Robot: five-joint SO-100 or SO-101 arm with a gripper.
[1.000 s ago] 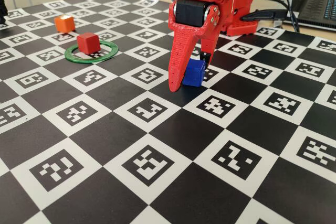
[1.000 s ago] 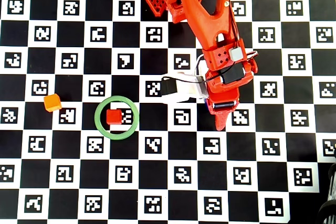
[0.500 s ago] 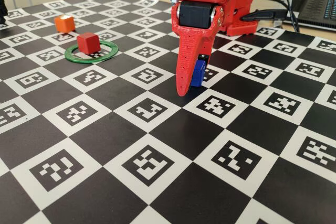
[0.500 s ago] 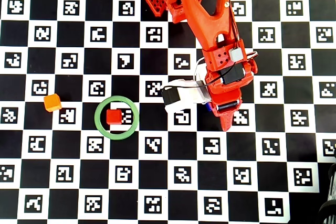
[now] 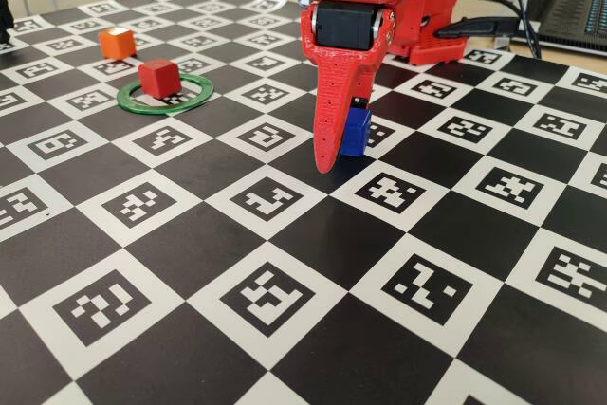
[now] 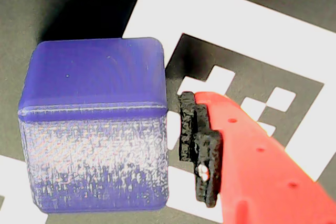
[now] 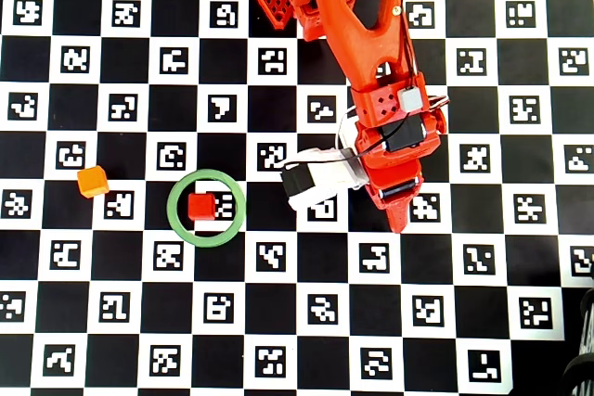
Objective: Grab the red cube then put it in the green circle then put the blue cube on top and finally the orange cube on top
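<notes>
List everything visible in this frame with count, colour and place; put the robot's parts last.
red cube: one, red, inside the green circle.
green circle: one, green ring, flat on the board, left of the arm in the fixed view.
orange cube: one, orange, outside the ring on its far side.
blue cube: one, blue, on the board between the claw's fingers.
board: one, black and white checker with markers, covering the table.
laptop: one, dark, top right in the fixed view.
arm: one, red.
claw: one, red, around the blue cube; grip not confirmable.

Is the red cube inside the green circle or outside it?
Inside: in the overhead view the red cube sits within the green circle.
</notes>
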